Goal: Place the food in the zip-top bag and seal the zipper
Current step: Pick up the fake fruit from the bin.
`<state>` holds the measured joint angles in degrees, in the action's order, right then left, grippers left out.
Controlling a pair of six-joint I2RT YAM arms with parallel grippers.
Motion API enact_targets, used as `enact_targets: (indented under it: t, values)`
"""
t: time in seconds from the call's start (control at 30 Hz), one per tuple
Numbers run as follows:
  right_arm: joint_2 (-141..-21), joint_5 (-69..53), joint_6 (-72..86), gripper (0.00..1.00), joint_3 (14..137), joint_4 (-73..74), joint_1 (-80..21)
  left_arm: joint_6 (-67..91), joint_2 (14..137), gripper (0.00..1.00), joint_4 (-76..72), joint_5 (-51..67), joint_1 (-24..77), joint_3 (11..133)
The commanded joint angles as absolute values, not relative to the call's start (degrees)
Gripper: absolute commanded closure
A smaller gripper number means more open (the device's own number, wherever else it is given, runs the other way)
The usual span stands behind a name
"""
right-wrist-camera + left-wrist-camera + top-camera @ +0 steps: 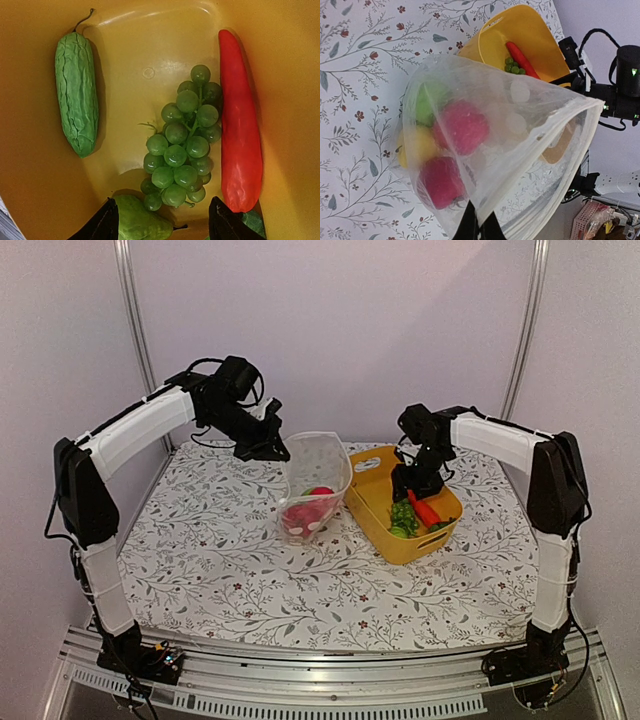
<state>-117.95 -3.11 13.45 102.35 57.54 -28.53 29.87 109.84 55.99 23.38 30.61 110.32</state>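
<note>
My left gripper (272,448) is shut on the rim of the clear dotted zip-top bag (316,485) and holds its mouth up and open; the bag also fills the left wrist view (485,150), pinched at the gripper (479,227). Inside lie two red pieces (462,125), a yellow lemon (415,145) and a green piece (427,100). My right gripper (410,485) is open inside the yellow tub (375,515). In the right wrist view its fingers (100,227) straddle green grapes (182,145), with a red chilli (240,130), a wrinkled green gourd (76,92) and a green pear (142,222).
The tub stands right of the bag on the floral tablecloth (220,560). Metal frame posts (135,330) rise at the back corners. The right arm (620,95) shows beyond the bag in the left wrist view.
</note>
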Motion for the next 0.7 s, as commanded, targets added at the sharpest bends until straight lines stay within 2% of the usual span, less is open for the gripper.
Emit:
enact_targets:
  t: [0.0, 0.67]
  values:
    - [-120.1, -3.3, 11.8, 0.40, 100.6, 58.3, -28.7, 30.0, 109.3, 1.00, 55.5, 23.8, 30.7, 110.7]
    - [-124.3, -4.8, 8.0, 0.47, 98.0, 60.2, -28.7, 30.3, 110.8, 1.00, 55.5, 24.2, 30.7, 112.4]
